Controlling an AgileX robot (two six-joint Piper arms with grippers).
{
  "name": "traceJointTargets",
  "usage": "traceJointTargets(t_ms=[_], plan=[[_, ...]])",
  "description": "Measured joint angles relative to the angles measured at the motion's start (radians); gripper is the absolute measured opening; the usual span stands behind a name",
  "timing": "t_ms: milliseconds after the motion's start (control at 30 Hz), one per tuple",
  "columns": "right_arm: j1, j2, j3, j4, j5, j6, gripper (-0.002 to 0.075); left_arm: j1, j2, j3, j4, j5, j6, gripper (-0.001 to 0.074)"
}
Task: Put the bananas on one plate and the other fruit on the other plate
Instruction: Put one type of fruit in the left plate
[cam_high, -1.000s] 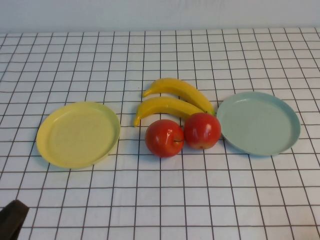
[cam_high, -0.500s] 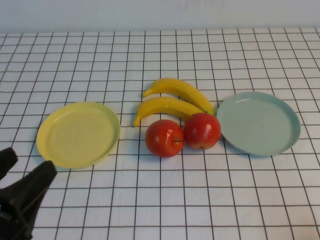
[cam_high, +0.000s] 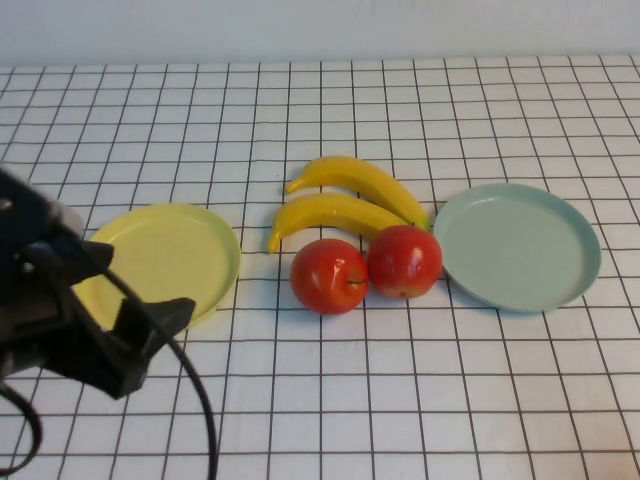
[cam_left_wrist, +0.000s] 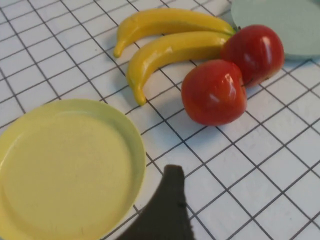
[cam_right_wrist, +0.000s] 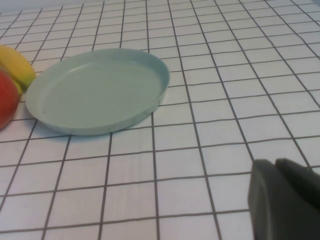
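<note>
left tool spread, right tool pinched

Table covered by a white cloth printed with a regular grid of thin dark lines (the grid runs unbroken to every visible edge). Beyond its far edge, a plain pale wall spans the full width. Lighting is soft and even, casting only faint shadows.

Two curved yellow bananas lie mid-table on the white grid-lined tablecloth, with two round red apples touching just in front. The round pale yellow plate sits toward the left edge, the round pale blue-green plate toward the right, beside the right apple.
</note>
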Motion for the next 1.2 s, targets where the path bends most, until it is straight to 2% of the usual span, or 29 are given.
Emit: traceJointTargets(t_ms=[200,367,567,700,867,1200], plan=[[0.0,0.0,0.0,0.0,0.0,0.0,-0.0015,-0.224,0.217,-0.091,0.247,-0.117,-0.143,0.0642],[0.0,0.0,0.0,0.0,0.0,0.0,-0.0015,-0.32,0.417,-0.184,0.402,-0.213,-0.233,0.0642],[0.0,0.0,0.0,0.0,0.0,0.0,-0.0015,-0.387,0.656,-0.323,0.58,-0.267,-0.453,0.0642],[0.0,0.0,0.0,0.0,0.0,0.0,-0.0015,-0.429,0.768,-0.365,0.625,-0.314,-0.495,0.0642],[0.0,0.0,0.0,0.0,0.0,0.0,-0.0015,-0.442,0.848,-0.383,0.635,-0.328,-0.496,0.0642],[0.0,0.0,0.0,0.0,0.0,0.0,-0.0015,-0.437,0.884,-0.383,0.647,-0.359,-0.335,0.0642]])
